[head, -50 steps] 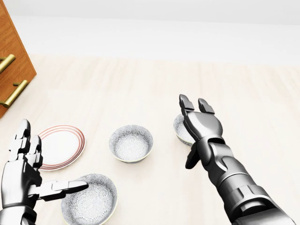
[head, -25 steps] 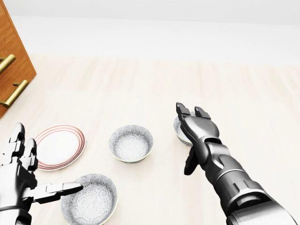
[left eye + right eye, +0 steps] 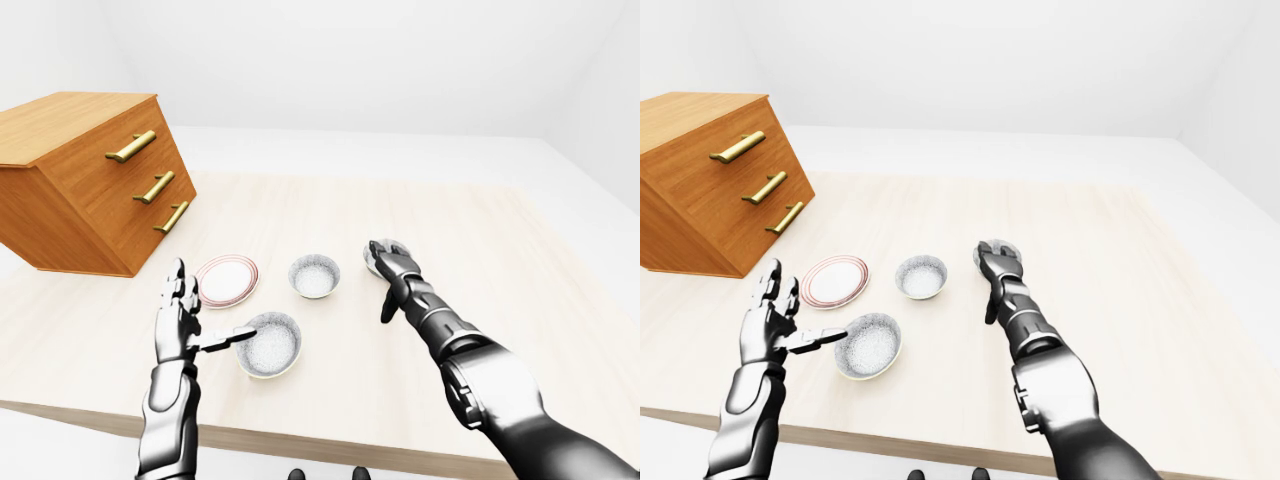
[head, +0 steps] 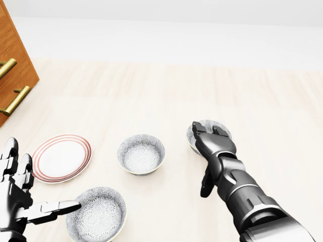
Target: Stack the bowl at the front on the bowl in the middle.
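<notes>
Three patterned grey bowls stand on the pale wooden table (image 4: 151, 96). The front bowl (image 4: 97, 214) is lowest in the head view, the middle bowl (image 4: 141, 154) sits above it and to the right, and a third bowl (image 4: 208, 127) lies further right. My left hand (image 4: 40, 184) is open just left of the front bowl, its thumb pointing at the rim without clasping it. My right hand (image 4: 208, 146) is open, lying over the third bowl's near rim and hiding part of it, thumb hanging apart.
A white plate with red rings (image 4: 61, 157) lies left of the middle bowl. A wooden chest of drawers with brass handles (image 3: 90, 180) stands on the table at the far left. The table's near edge (image 3: 330, 445) runs just below the front bowl.
My right hand has dropped down onto the third bowl, its fingers curling lower. My left hand has slid down and to the left, its thumb staying by the front bowl's rim.
</notes>
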Robot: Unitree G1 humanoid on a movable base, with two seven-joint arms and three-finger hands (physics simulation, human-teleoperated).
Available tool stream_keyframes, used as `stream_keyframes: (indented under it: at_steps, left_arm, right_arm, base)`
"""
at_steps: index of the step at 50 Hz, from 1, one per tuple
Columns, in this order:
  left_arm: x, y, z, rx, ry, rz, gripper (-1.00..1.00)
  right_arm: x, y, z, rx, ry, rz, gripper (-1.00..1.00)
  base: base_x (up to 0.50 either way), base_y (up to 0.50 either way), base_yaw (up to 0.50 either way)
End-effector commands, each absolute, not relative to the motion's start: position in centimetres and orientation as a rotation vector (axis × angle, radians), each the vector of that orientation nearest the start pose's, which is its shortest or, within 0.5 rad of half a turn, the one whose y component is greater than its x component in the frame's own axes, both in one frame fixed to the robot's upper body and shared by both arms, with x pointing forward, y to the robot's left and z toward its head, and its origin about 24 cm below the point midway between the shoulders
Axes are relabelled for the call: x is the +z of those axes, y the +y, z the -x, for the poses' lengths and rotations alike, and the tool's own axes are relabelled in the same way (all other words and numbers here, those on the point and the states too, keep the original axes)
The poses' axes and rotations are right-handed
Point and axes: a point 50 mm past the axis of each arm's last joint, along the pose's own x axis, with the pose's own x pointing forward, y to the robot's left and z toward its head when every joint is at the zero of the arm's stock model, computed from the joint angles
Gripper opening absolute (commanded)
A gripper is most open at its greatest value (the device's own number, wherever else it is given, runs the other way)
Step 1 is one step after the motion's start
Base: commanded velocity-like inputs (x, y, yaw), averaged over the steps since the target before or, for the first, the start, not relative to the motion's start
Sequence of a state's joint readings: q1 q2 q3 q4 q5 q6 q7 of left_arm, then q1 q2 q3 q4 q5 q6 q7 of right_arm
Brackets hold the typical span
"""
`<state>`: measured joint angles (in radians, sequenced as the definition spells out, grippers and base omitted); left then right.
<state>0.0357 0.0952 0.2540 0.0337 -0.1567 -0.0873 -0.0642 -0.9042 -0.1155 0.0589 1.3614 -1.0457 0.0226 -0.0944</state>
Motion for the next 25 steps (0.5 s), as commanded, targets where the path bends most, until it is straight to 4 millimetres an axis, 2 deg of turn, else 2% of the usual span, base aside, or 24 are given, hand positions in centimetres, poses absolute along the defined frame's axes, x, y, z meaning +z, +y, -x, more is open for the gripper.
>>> stream_keyframes:
  at_steps: [1,11,12,13,14,15,25]
  left_arm:
    - [3.6,23.6,-23.4,0.214,-0.032,0.063,1.0]
    - [3.2,23.8,-23.4,0.217,-0.018,0.073,1.0]
    - [3.2,23.9,-23.3,0.217,-0.018,0.073,1.0]
    - [3.2,23.9,-23.3,0.217,-0.019,0.074,1.0]
    - [3.2,23.9,-23.3,0.217,-0.018,0.075,1.0]
    - [3.2,23.9,-23.3,0.216,-0.017,0.077,1.0]
    - [3.3,23.9,-23.2,0.207,-0.027,0.097,1.0]
  right_arm:
    - [1.9,-14.0,-37.0,0.265,0.386,1.316,1.0]
    - [2.0,-14.1,-37.0,0.255,0.396,1.338,1.0]
    - [2.0,-14.1,-37.0,0.253,0.393,1.343,0.72]
    - [2.0,-14.1,-37.1,0.255,0.389,1.357,0.15]
    - [2.1,-14.1,-37.1,0.251,0.386,1.357,-0.58]
    - [2.2,-14.1,-37.2,0.248,0.38,1.362,-1.0]
    - [3.2,-14.3,-37.7,0.185,0.33,1.377,-1.0]
  base:
    - [0.0,0.0,0.0]
    - [0.0,0.0,0.0]
    - [0.0,0.0,0.0]
    - [0.0,0.0,0.0]
    - [0.0,0.0,0.0]
    - [0.0,0.0,0.0]
    - [0.0,0.0,0.0]
